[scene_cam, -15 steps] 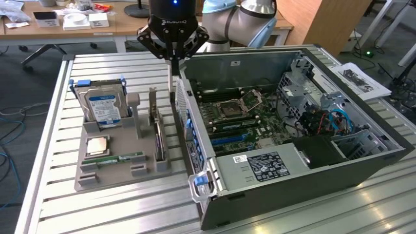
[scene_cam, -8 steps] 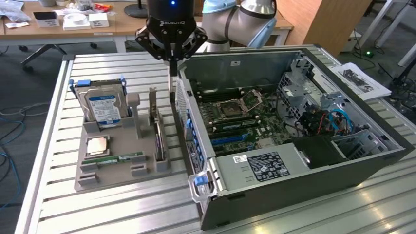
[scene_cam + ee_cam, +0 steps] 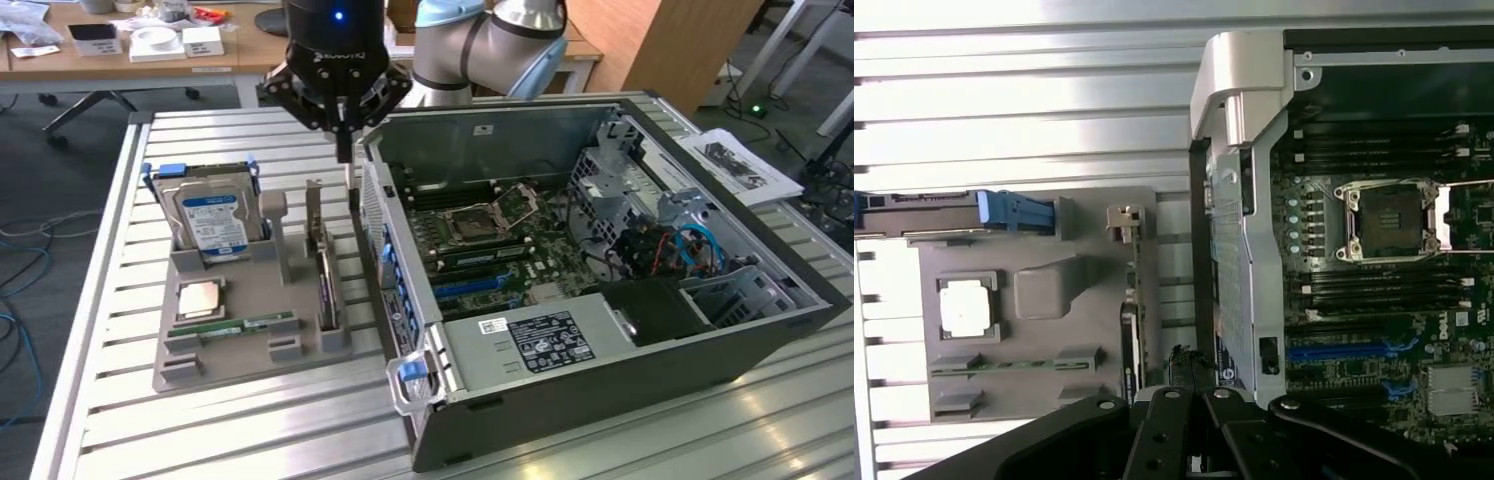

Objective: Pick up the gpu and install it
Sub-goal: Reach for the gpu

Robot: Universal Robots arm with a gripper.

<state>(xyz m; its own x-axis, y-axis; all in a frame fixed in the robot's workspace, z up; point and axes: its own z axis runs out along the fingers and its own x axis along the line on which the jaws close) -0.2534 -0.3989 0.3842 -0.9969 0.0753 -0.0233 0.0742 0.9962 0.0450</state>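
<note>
The gpu [image 3: 320, 262] stands on its edge in a slot of the grey holder tray [image 3: 220, 362], its silver bracket at the far end. It is a thin green card beside the case wall. In the wrist view the gpu [image 3: 1135, 300] shows edge-on between the tray and the case. My gripper [image 3: 344, 150] hangs above the gpu's far end, close to the case's rear corner. Its fingers are shut and empty. The black gripper [image 3: 1189, 398] sits at the wrist view's edge, with the card beyond it.
The open computer case [image 3: 747, 330] lies on its side at the exterior view's right, its motherboard [image 3: 514, 235] and blue card slots [image 3: 470, 287] exposed. The tray also holds a hard drive [image 3: 211, 215], a processor [image 3: 200, 297] and a memory stick [image 3: 247, 325]. Papers [image 3: 741, 165] lie beyond the case.
</note>
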